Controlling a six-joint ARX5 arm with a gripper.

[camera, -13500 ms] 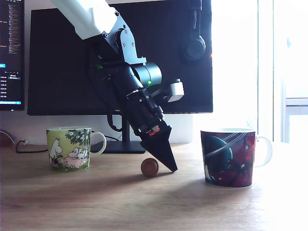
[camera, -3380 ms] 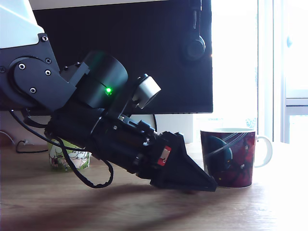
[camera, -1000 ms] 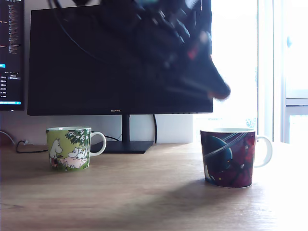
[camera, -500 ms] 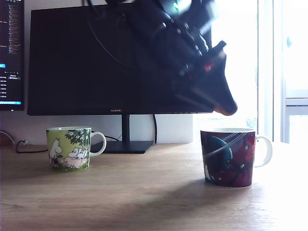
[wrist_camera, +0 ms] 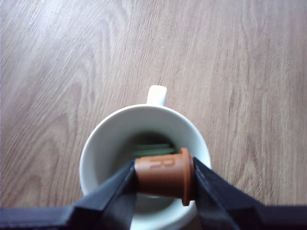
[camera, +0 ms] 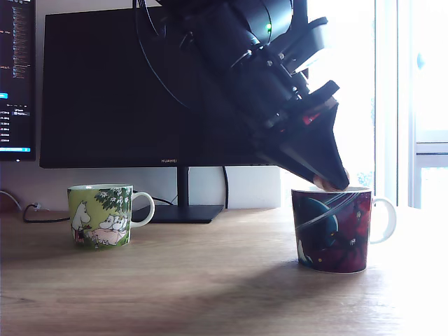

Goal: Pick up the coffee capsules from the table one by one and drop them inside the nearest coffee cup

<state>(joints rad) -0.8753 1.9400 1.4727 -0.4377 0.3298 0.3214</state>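
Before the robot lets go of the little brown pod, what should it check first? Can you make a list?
1. The tool has the copper-brown capsule pinched between its fingers: ok.
2. The capsule sits over the opening of the dark mug, not over the table: ok, the wrist view shows white mug wall all around it.
3. The tool is low, close to the rim: ok, in the exterior view its tip is right at the rim.
4. Room inside the mug: ok, though something green already lies at the bottom.
5. This is the nearest mug: cannot tell from these pictures; the green mug stands off at the exterior view's left.
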